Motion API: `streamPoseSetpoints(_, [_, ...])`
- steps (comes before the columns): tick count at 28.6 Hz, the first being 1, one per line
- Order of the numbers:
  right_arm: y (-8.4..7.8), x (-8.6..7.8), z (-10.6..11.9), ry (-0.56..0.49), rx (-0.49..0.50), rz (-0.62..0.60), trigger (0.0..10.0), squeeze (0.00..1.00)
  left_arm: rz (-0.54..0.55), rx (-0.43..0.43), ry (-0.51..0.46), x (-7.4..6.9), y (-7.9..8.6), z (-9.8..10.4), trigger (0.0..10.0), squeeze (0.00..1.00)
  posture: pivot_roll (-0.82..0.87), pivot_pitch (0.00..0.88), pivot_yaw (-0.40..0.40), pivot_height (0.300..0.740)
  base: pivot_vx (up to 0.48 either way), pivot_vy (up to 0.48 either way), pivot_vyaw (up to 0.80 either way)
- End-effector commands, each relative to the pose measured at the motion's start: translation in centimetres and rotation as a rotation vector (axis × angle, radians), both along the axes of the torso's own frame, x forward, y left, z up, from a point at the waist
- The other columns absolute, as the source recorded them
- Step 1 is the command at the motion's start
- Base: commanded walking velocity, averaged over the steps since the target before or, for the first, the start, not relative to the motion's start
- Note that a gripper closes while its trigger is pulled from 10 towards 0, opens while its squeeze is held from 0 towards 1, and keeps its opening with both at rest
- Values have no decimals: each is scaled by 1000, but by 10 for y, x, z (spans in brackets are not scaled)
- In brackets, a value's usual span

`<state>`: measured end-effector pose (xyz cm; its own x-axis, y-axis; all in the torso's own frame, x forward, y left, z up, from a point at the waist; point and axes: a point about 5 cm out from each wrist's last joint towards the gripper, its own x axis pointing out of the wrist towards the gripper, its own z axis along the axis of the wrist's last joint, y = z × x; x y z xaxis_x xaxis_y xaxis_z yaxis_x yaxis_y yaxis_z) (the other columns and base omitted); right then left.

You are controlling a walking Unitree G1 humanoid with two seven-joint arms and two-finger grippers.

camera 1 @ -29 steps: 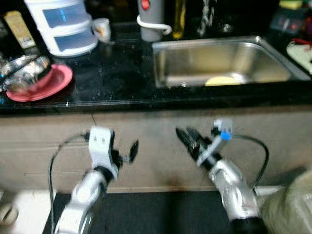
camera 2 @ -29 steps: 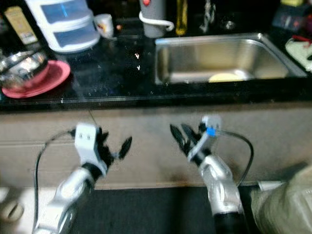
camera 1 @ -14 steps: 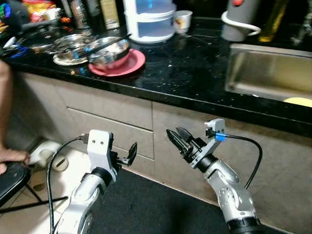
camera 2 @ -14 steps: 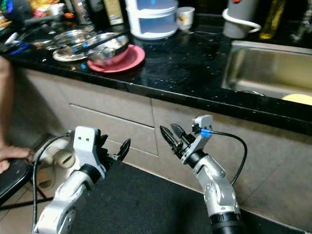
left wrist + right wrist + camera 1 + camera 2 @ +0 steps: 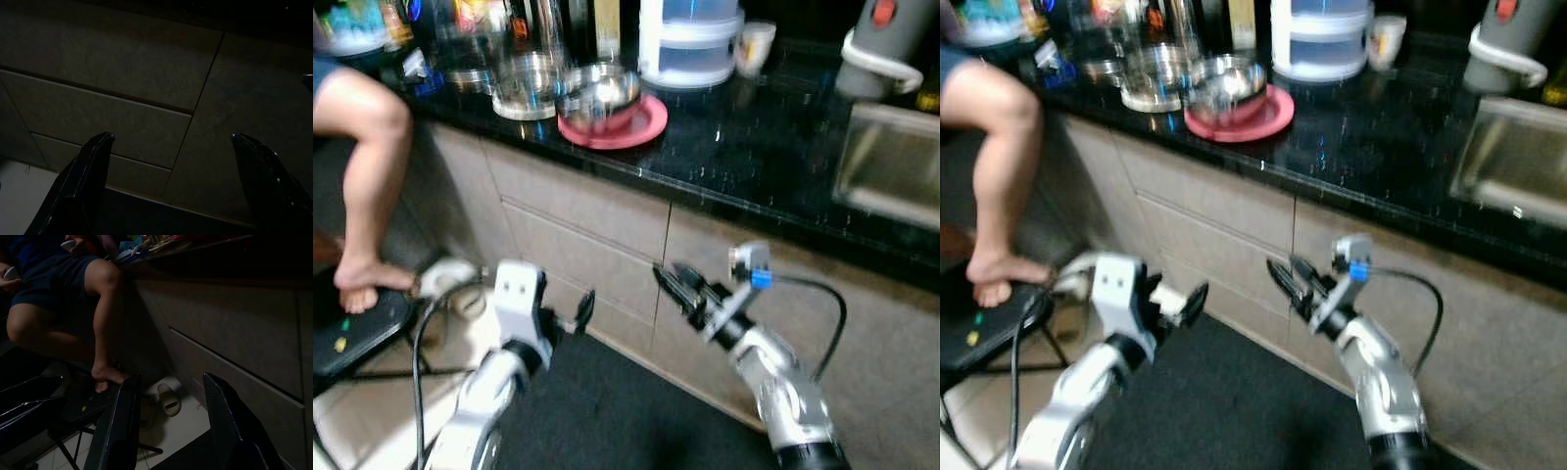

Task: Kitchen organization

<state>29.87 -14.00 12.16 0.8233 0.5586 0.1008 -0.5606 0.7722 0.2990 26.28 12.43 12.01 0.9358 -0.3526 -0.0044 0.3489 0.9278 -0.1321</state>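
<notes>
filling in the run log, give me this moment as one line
left hand: open, empty, facing drawers | right hand: open, empty | steel bowl on red plate on counter

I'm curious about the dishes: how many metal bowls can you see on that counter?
1 that is clear: a steel bowl sitting on the pink plate on the black counter. The blurred clutter to its left may hide others.

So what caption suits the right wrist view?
Open right gripper facing a seated person's leg beside grey kitchen drawers.
</notes>
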Motion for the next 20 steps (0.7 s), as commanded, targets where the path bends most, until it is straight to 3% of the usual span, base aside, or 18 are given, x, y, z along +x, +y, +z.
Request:
streamPoseSetpoints(1, [1, -1, -4, 25, 13, -3, 10000, 0, -2, 5, 13, -1, 1, -2, 10000, 0, 26, 73, 8, 740, 0, 0, 0])
streamPoseSetpoints(7, [0, -1, -3, 26, 12, -1, 10000, 0, -3, 6, 16, -1, 1, -2, 10000, 0, 27, 73, 8, 740, 0, -42, 0])
streamPoseSetpoints(20, [0, 0, -4, 28, 9, -3, 10000, 0, -8, 4, 21, 0, 0, -2, 10000, 0, 24, 70, 11, 740, 0, -436, 0])
